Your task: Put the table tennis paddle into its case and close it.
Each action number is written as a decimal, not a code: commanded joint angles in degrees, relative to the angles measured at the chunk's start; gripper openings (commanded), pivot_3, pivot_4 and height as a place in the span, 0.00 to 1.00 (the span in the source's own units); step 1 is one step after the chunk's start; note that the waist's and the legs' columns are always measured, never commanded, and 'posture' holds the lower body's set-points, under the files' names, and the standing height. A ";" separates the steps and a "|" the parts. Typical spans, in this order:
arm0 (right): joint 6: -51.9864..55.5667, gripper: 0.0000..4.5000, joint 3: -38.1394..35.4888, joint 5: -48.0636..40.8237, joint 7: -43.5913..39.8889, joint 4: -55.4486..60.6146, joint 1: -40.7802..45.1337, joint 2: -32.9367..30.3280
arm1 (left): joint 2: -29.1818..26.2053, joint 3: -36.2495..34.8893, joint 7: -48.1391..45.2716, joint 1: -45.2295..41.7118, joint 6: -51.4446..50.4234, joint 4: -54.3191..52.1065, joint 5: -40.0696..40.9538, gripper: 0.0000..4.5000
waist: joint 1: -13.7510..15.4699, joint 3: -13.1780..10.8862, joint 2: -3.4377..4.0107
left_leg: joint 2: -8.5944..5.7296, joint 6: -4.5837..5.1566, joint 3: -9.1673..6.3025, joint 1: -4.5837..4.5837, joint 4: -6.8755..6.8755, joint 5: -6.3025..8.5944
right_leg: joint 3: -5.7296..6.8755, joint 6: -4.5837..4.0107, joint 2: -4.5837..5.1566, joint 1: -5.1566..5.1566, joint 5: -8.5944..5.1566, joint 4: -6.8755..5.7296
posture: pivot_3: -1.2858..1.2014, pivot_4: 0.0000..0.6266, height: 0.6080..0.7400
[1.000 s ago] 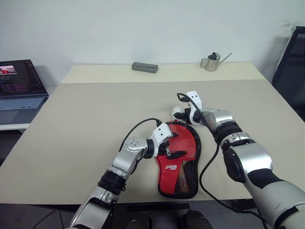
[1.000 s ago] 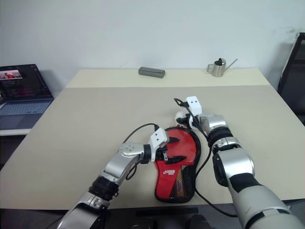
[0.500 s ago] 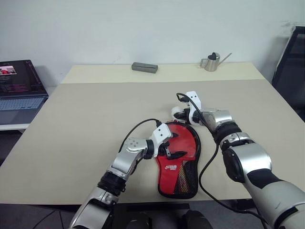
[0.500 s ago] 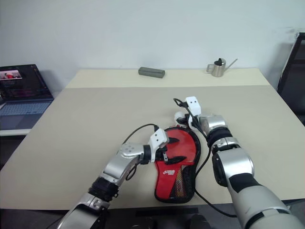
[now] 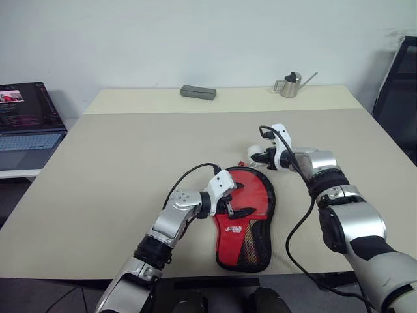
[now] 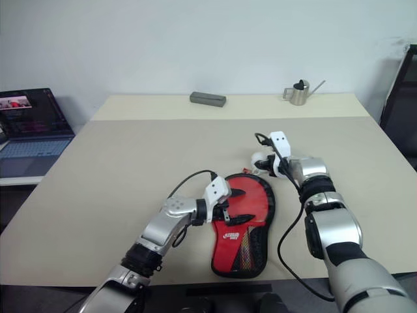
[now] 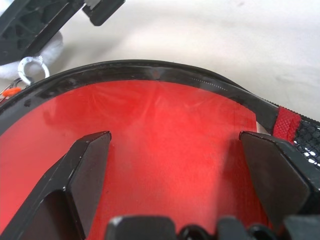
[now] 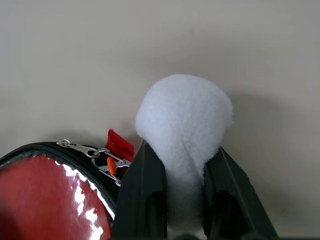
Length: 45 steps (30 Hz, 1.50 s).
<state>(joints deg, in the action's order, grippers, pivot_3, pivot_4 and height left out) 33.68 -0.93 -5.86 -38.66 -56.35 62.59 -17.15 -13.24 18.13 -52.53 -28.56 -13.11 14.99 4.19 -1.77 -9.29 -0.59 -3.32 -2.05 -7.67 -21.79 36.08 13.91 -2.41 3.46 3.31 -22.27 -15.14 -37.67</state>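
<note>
Beige table [image 5: 117, 163] against a white wall, laptop [image 5: 26, 124] far left. Left gripper [image 5: 233, 199] unchanged, fingers spread wide, resting on the red case [image 5: 244, 218] to pin it. Paddle not separately visible, likely inside the case. Right gripper [image 5: 259, 155] clenched on a white pom-pom pull [image 8: 182, 117] clipped to the zip; it has shifted right, off the case's top edge. Zip looks to be running closed.

From my seat the light is even and bright, shadows soft beneath the arms. White glare streaks the case's [image 8: 47, 200] glossy red face, and the pompom [image 8: 184, 120] looks softly blurred.
</note>
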 commanded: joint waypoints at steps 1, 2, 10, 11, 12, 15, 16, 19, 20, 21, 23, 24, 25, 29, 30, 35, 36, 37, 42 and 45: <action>2.34 0.09 -0.37 -0.24 -0.45 5.25 -1.03 -2.59 | 0.20 2.63 -0.44 2.51 -1.89 2.59 -1.18 1.00 | 0.11 0.01 0.02 | 0.00 0.00 0.00 0.00 0.00 0.00 | 0.01 0.00 0.00 0.01 0.00 0.00 | 0.52 0.24 1.00; 3.15 0.09 -0.41 -0.36 -0.70 6.41 -1.43 -2.93 | 0.27 2.69 -0.42 2.50 -1.85 2.74 -1.25 1.00 | 0.12 0.02 0.03 | 0.00 0.00 -0.01 0.00 0.00 0.00 | 0.01 0.01 0.02 0.01 0.00 0.01 | 0.52 0.24 1.00; 10.89 0.09 -1.07 -2.18 -2.50 17.86 -5.62 -6.16 | 0.28 2.69 -0.20 2.56 -1.74 2.87 -1.44 1.00 | 0.16 0.03 0.05 | 0.00 0.01 -0.01 -0.02 0.01 0.00 | 0.02 0.03 0.06 0.02 -0.02 0.01 | 0.52 0.24 1.00; 12.85 0.09 -1.53 -2.97 -2.54 20.00 -6.30 -6.63 | 0.32 2.61 -0.03 2.54 -1.69 2.92 -1.46 1.00 | 0.17 0.03 0.05 | 0.00 0.01 -0.01 -0.01 0.01 0.00 | 0.02 0.03 0.07 0.02 -0.02 0.02 | 0.52 0.24 1.00; 15.52 0.09 -1.80 -3.94 -2.99 23.78 -7.98 -7.66 | 0.36 2.55 0.13 2.51 -1.63 3.01 -1.50 1.00 | 0.22 0.04 0.06 | 0.00 0.01 -0.01 -0.02 0.01 0.00 | 0.02 0.03 0.07 0.02 -0.02 0.02 | 0.52 0.24 1.00; 21.91 0.09 -2.56 -6.54 -3.14 33.12 -12.78 -10.11 | 0.34 2.54 0.25 2.51 -1.48 3.20 -1.60 1.00 | 0.39 0.05 0.06 | 0.02 0.01 -0.06 -0.04 0.01 0.00 | 0.06 0.07 0.12 0.04 -0.04 0.04 | 0.52 0.24 1.00; 23.80 0.09 -3.22 -7.43 -2.53 35.34 -14.07 -10.45 | 0.29 2.56 0.22 2.53 -1.41 3.23 -1.64 1.00 | 0.37 0.05 0.06 | 0.01 0.01 -0.06 -0.05 0.01 0.00 | 0.05 0.07 0.14 0.05 -0.05 0.04 | 0.52 0.24 1.00; 28.48 0.09 -5.01 -9.78 -0.57 40.33 -16.96 -10.70 | 0.25 2.57 0.20 2.52 -1.30 3.37 -1.67 1.00 | 0.32 0.06 0.06 | -0.01 0.02 -0.04 -0.04 0.02 0.01 | 0.04 0.10 0.18 0.07 -0.06 0.05 | 0.52 0.24 1.00; 29.94 0.09 -5.44 -10.48 -0.10 42.32 -18.28 -10.75 | 0.26 2.60 0.18 2.48 -1.28 3.46 -1.70 1.00 | 0.29 0.06 0.06 | 0.00 0.02 -0.04 -0.04 0.01 0.01 | 0.04 0.10 0.18 0.07 -0.06 0.05 | 0.52 0.24 1.00; 31.53 0.09 -5.82 -11.27 0.41 44.65 -19.86 -10.76 | 0.25 2.66 0.14 2.46 -1.28 3.48 -1.72 1.00 | 0.33 0.07 0.08 | 0.00 0.02 -0.04 -0.03 0.01 0.01 | 0.04 0.10 0.17 0.07 -0.06 0.04 | 0.52 0.24 1.00; 34.56 0.09 -6.67 -12.77 1.45 49.18 -22.93 -10.58 | 0.39 2.83 0.15 2.32 -1.23 3.70 -1.84 1.00 | 0.38 0.08 0.08 | 0.00 0.02 -0.05 -0.04 0.01 0.00 | 0.07 0.10 0.17 0.07 -0.07 0.05 | 0.52 0.24 1.00; 36.25 0.09 -7.22 -13.58 2.07 51.45 -24.44 -10.44 | 0.50 2.89 0.17 2.22 -1.25 3.82 -1.86 1.00 | 0.40 0.10 0.06 | 0.00 0.02 -0.06 -0.04 0.01 0.01 | 0.07 0.12 0.17 0.08 -0.08 0.05 | 0.52 0.24 1.00; 37.63 0.09 -7.59 -14.24 2.60 53.46 -25.77 -10.38 | 0.57 2.93 0.18 2.16 -1.22 3.94 -1.89 1.00 | 0.42 0.10 0.06 | -0.01 0.02 -0.06 -0.04 0.01 0.01 | 0.07 0.12 0.18 0.08 -0.08 0.06 | 0.52 0.24 1.00; 41.53 0.09 -8.30 -16.33 4.03 59.54 -29.90 -10.50 | 0.58 3.06 0.06 2.23 -1.18 4.12 -1.93 1.00 | 0.44 0.14 0.08 | -0.01 0.02 -0.04 -0.03 0.01 0.01 | 0.06 0.13 0.19 0.10 -0.08 0.07 | 0.52 0.24 1.00; 42.32 0.09 -8.43 -16.78 4.21 60.90 -30.93 -10.63 | 0.57 3.10 0.01 2.25 -1.19 4.11 -1.93 1.00 | 0.48 0.18 0.06 | -0.01 0.02 -0.05 -0.03 0.01 0.01 | 0.06 0.13 0.19 0.10 -0.09 0.07 | 0.52 0.24 1.00; 45.18 0.09 -8.00 -19.57 3.40 67.53 -36.65 -13.45 | 0.57 3.23 -0.16 2.13 -1.23 4.29 -2.01 1.00 | 0.68 0.22 0.08 | -0.02 0.03 -0.05 -0.04 0.00 0.02 | 0.12 0.16 0.19 0.18 -0.10 0.22 | 0.52 0.24 1.00; 45.78 0.09 -8.06 -20.35 3.03 68.66 -37.74 -14.35 | 0.59 3.24 -0.18 2.12 -1.25 4.30 -2.01 1.00 | 0.69 0.24 0.07 | -0.01 0.04 -0.05 -0.04 0.00 0.02 | 0.13 0.16 0.19 0.21 -0.10 0.28 | 0.52 0.24 1.00; 46.26 0.09 -8.15 -21.05 2.81 69.47 -38.55 -15.09 | 0.60 3.25 -0.18 2.11 -1.24 4.33 -2.02 1.00 | 0.73 0.25 0.08 | -0.01 0.05 -0.05 -0.04 -0.01 0.02 | 0.15 0.16 0.18 0.23 -0.10 0.31 | 0.52 0.24 1.00; 47.40 0.09 -8.53 -24.21 1.58 72.58 -41.90 -18.75 | 0.77 3.48 -0.19 2.11 -1.20 4.51 -2.06 1.00 | 0.76 0.30 0.11 | -0.01 0.09 -0.03 -0.02 -0.01 0.05 | 0.21 0.17 0.18 0.34 -0.10 0.46 | 0.52 0.24 1.00; 48.01 0.09 -8.79 -26.08 0.80 73.67 -43.19 -20.23 | 0.89 3.63 -0.23 2.06 -1.22 4.51 -2.07 1.00 | 0.77 0.31 0.11 | 0.01 0.11 -0.05 0.02 -0.01 0.06 | 0.29 0.17 0.18 0.44 -0.11 0.53 | 0.52 0.24 1.00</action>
<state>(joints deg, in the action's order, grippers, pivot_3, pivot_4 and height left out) 80.64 -9.40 -29.94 -36.46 15.18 19.86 -36.46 -11.98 18.81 -52.23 -28.89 -12.91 15.98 4.15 -1.00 -8.98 -0.48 -3.32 -1.93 -7.72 -21.77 36.07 13.98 -2.11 3.64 3.49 -21.81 -15.25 -37.12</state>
